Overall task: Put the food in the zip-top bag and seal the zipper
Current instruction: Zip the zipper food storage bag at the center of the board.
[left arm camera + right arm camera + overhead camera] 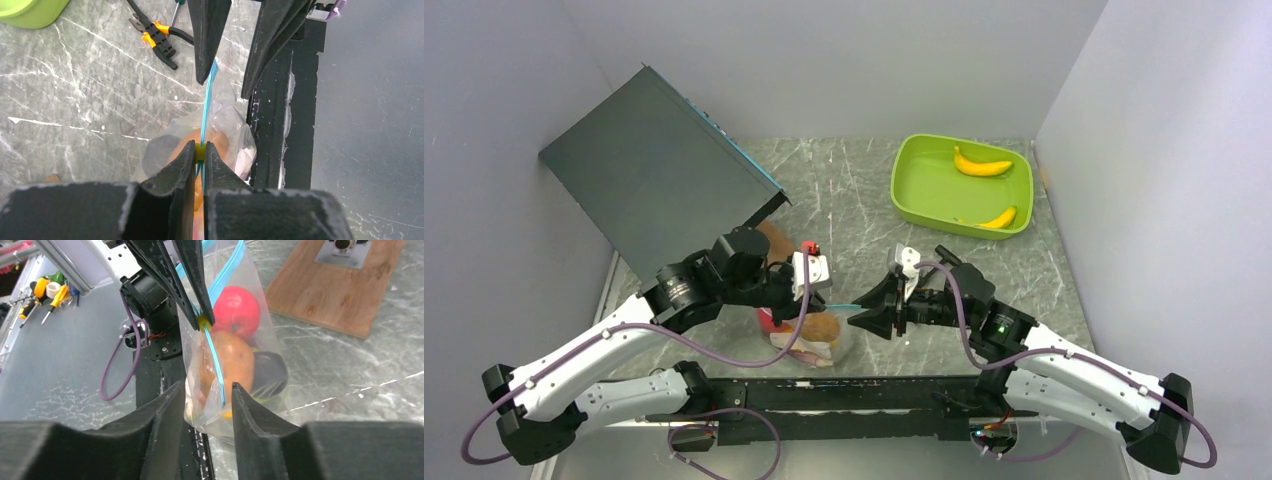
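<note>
1. Grey marble table (844, 200), plain walls. Green tray (894, 190) at the far right, two bananas (982, 166) in it.
2. Bag (809, 340): near-left of the tray, well apart from it. Clear, limp, upright; holds a red fruit (236, 310), a brown pear (230, 360) and a dark plum (270, 372).
3. Step looks like sealing. Left pincer (200, 150) is clamped on the zipper (206, 110) at its yellow tab (202, 321). Right pincer (208, 385) straddles the strip with jaws apart, not touching.
4. Next, my read: right pincer pinches and runs along the strip, kept taut. The bananas aren't bagged.
</note>
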`<state>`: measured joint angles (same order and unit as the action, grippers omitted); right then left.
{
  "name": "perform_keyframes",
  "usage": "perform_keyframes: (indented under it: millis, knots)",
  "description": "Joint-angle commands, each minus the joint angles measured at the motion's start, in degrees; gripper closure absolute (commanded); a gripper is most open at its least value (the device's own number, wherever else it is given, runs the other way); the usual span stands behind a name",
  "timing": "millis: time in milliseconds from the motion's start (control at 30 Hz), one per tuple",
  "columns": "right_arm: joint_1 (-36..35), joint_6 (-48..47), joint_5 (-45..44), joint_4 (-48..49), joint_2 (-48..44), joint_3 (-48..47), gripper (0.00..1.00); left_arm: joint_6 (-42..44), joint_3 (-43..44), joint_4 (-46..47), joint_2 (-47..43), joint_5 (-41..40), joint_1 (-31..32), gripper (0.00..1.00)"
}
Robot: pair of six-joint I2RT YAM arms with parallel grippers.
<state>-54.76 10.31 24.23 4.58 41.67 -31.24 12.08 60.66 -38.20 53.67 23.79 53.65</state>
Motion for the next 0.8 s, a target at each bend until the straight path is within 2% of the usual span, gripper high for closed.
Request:
perform_keyframes:
  millis: [0, 133, 300, 400, 533, 567, 767]
  knots:
    - [0.2, -2.3, 3.6, -2.9, 1.1, -4.8, 0.54, -1.5, 0.5, 0.0, 0.9, 1.6, -0.3, 1.0]
    - [0.2, -2.8, 4.9, -4.3, 5.8, -7.6, 0.42, -1.7, 0.9, 0.4, 1.3, 2.3, -0.3, 1.0]
    - [0.2, -3.4, 6.3, -5.7, 10.2, -10.3, 0.42, -1.7, 1.1, 0.7, 1.6, 3.2, -0.3, 1.0]
    - [0.1, -4.0, 7.2, -5.5, 11.7, -11.6, 0.54, -1.7, 1.1, 0.7, 1.7, 3.8, -0.3, 1.0]
    - [0.1, -2.8, 4.7, -5.1, 11.0, -11.7, 0.94, -1.9, 1.0, 0.0, 1.6, 3.1, -0.3, 1.0]
    - [0.0, -2.5, 3.4, -5.0, 10.6, -11.4, 1.0, -2.3, 1.0, -0.2, 1.4, 2.5, -0.2, 1.0]
    - [0.1, 3.0, -10.7, -6.9, 6.1, -8.7, 1.0, -6.8, 1.3, -4.8, -1.0, -2.9, -0.3, 1.0]
